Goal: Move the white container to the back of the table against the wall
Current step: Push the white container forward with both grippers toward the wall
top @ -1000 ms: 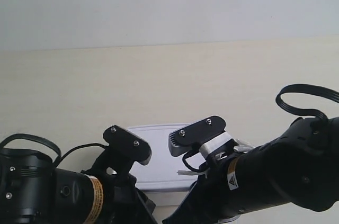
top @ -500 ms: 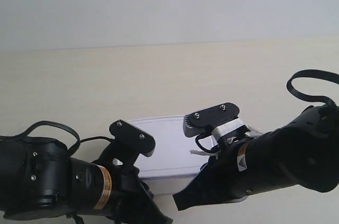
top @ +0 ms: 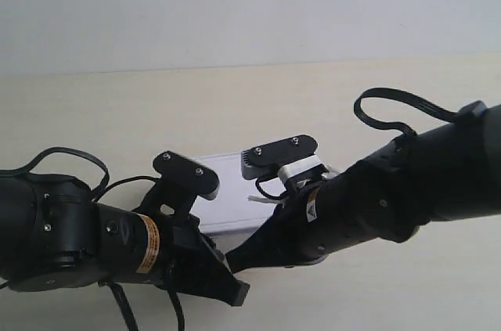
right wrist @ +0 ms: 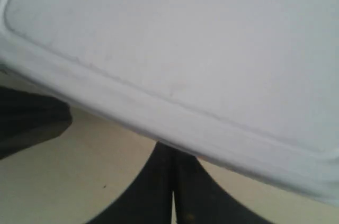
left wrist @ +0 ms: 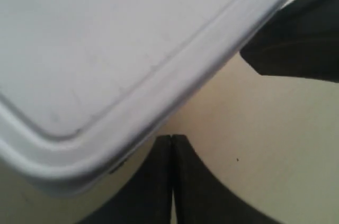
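The white container [top: 235, 198] lies flat on the table [top: 117, 112], between the two arms and well short of the wall [top: 235, 10]. In the left wrist view my left gripper [left wrist: 172, 137] is shut, with its tips at the container [left wrist: 116, 44] beside a rounded lid corner. My right gripper [right wrist: 172, 151] is also shut, and its tips sit under the lid rim of the container [right wrist: 185, 38]. Neither gripper holds anything. In the exterior view both grippers' tips are visible below the wrist mounts.
The arm at the exterior view's left [top: 86, 245] and the arm at the exterior view's right [top: 407, 190] crowd the near side of the table. A black cable [top: 391, 104] loops above the latter. Bare tabletop stretches from the container to the wall.
Both arms have moved forward toward the wall, and the container has slid that way ahead of them. The arm at the exterior view's right has also shifted left.
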Controlling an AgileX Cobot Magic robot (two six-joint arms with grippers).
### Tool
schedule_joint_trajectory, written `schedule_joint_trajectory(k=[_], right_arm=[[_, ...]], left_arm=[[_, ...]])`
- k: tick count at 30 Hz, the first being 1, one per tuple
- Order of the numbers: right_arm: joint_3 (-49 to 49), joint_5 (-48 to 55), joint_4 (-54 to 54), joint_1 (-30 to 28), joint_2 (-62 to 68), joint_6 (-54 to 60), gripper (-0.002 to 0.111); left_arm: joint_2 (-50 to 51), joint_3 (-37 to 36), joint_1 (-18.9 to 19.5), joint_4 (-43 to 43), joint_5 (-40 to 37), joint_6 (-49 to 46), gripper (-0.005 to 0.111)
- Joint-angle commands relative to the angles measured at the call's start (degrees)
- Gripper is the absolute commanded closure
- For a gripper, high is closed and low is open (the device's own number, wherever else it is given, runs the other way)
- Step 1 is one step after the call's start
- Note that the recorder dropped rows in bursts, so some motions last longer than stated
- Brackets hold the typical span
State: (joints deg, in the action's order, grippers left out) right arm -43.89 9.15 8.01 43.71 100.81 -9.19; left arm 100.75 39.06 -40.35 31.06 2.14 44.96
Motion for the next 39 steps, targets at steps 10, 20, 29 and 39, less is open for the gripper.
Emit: schedule_joint_trajectory(k=[10, 20, 29, 39], right_arm=[[-9.94, 3.04, -1.48, -9.07, 5.49, 1.64, 0.108], [-17.10, 4.08, -1.70, -10.53, 11.45, 3.21, 0.108], [-27.67, 7.85, -2.33, -15.56, 18.28, 5.29, 0.108], [-42.06, 9.74, -2.55, -17.20, 28.38, 6.65, 0.108]], left_arm=[[6.82, 8.31, 6.41, 4.36, 0.01, -0.31, 0.107], [13.01, 15.89, 8.73, 5.72, -1.52, -0.21, 0.107], [18.44, 24.33, 13.05, 7.85, -4.68, -0.21, 0.107], [26.87, 36.54, 15.34, 11.92, -9.65, -0.22, 0.107]])
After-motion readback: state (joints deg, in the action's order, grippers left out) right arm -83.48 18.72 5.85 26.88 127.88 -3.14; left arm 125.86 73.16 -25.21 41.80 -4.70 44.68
